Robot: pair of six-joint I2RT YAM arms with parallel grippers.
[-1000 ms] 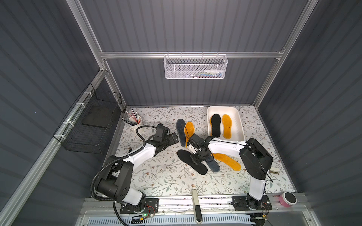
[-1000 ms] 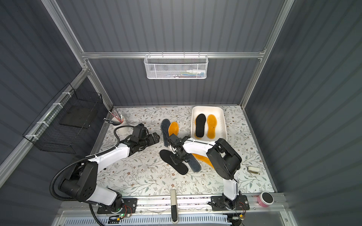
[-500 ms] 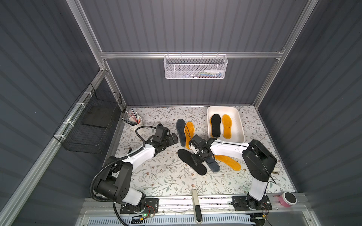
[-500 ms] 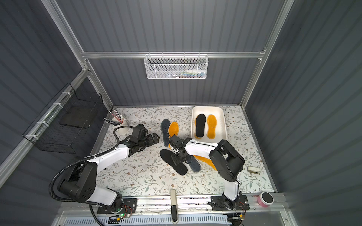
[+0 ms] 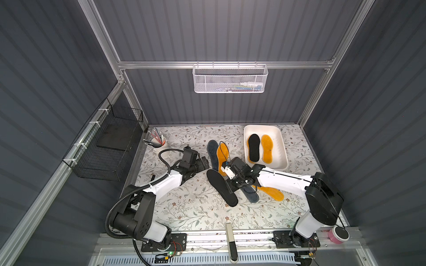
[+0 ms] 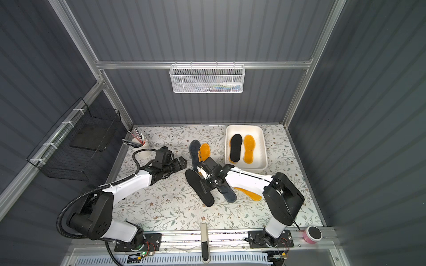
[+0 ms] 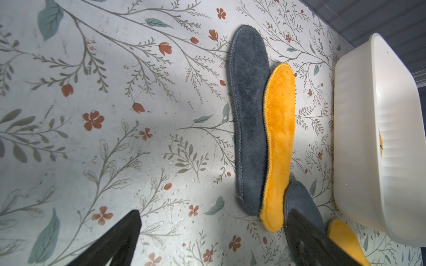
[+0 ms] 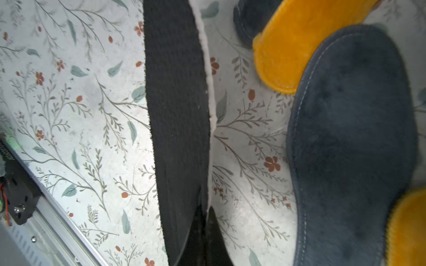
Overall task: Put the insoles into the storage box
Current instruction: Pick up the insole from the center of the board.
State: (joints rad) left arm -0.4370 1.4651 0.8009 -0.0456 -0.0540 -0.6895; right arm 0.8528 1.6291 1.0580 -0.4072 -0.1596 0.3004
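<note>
Clearance matters: right gripper (image 8: 205, 220) jaws are clamped on the edge of the black insole (image 5: 217, 182) at mid-table, so lift it free of the grey insole (image 5: 252, 197) before swinging to the white box (image 5: 280, 144); left gripper (image 5: 204, 162) stands open.

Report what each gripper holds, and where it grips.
Right gripper: shut on the black insole, pinching its long side edge. Left gripper: open, holding nothing.

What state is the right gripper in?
Shut on the black insole: the right gripper pinches its edge, fingers nearly together.
</note>
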